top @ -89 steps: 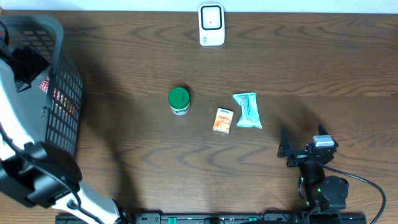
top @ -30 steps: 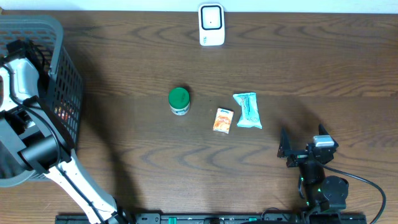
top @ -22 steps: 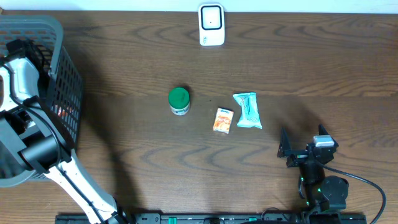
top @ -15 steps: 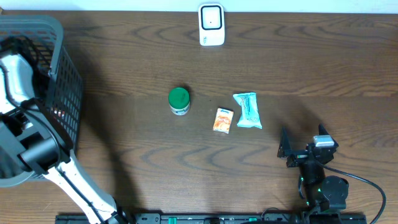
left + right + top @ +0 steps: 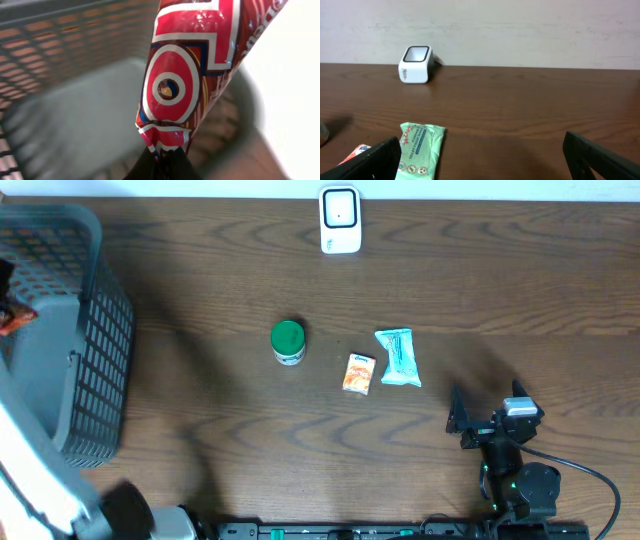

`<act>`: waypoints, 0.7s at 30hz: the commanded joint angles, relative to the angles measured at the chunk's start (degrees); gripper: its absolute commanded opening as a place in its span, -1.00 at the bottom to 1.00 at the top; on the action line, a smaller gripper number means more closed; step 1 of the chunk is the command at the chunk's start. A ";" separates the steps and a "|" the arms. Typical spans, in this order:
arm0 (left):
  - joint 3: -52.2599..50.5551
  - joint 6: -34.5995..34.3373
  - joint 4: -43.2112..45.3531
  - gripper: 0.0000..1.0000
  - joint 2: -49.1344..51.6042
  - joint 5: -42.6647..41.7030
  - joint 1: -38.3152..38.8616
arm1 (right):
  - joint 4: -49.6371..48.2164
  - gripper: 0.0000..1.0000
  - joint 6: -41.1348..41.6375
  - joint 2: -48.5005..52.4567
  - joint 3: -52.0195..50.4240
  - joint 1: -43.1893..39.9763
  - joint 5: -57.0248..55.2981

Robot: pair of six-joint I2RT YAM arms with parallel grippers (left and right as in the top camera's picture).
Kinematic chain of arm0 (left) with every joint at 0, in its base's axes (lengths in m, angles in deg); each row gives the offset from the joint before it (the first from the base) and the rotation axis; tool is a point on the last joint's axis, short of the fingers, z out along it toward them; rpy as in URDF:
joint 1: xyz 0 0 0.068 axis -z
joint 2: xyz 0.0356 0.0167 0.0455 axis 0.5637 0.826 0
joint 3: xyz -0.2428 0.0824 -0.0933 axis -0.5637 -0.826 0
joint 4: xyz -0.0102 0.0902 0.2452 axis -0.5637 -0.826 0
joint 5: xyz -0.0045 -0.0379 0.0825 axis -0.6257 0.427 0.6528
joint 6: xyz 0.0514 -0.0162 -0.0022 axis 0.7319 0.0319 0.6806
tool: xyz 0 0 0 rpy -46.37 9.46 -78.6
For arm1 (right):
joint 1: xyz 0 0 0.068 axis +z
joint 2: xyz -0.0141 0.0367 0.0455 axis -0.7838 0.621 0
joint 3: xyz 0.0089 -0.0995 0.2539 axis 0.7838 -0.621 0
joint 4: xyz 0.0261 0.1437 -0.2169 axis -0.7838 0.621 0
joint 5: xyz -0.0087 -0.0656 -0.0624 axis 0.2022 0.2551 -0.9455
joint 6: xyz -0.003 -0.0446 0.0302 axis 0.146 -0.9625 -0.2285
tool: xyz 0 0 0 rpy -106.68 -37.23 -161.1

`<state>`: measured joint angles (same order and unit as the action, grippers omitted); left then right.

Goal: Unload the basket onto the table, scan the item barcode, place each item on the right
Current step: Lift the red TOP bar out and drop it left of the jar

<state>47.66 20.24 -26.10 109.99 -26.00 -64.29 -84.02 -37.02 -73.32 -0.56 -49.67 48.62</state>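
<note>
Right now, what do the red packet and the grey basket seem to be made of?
The red packet looks like thin glossy plastic film: bright highlights, crimped end. The grey basket is probably matte moulded plastic: rigid open-grid walls.

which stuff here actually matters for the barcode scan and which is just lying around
In the job:
- red packet, pinched in the left gripper
- white scanner at the far edge of the table

Lying about:
- green-lidded jar
- orange packet
- teal wipes pack
- grey basket
- right gripper, open and holding nothing
</note>
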 commanded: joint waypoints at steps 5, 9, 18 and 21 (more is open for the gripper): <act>-0.33 0.13 -5.81 -0.86 -4.44 -7.23 15.63 | 0.15 0.98 -0.20 0.00 -0.13 0.35 -0.07; -4.52 0.11 -7.93 -0.86 -3.37 -3.56 26.60 | 0.15 0.98 -0.22 0.00 -0.13 0.35 -0.07; -25.73 -6.14 -0.35 -0.85 -1.25 4.31 37.48 | 0.15 0.98 -0.22 0.00 -0.13 0.35 -0.07; -35.39 -8.81 6.19 -0.85 -1.20 3.58 37.51 | 0.15 0.99 -0.22 0.00 -0.13 0.35 -0.07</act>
<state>18.52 15.19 -22.56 109.11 -24.12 -26.78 -84.04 -37.02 -73.32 -0.56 -49.67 48.62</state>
